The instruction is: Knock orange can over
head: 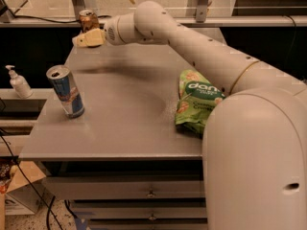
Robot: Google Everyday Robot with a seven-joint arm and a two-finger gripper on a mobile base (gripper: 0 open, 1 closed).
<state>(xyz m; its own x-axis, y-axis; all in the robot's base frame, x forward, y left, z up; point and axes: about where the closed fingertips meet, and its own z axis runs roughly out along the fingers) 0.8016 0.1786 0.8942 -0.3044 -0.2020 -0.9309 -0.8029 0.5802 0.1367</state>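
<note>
The orange can stands upright at the far left corner of the grey table; it is orange-brown with a silver top rim. My gripper is at the end of the white arm stretched across the table, right in front of and just below the can, touching or nearly touching it.
A blue-and-silver energy drink can stands upright near the table's left edge. A green snack bag lies at the right, partly behind my arm's base. A soap dispenser bottle stands on a shelf left of the table. Drawers sit under the tabletop.
</note>
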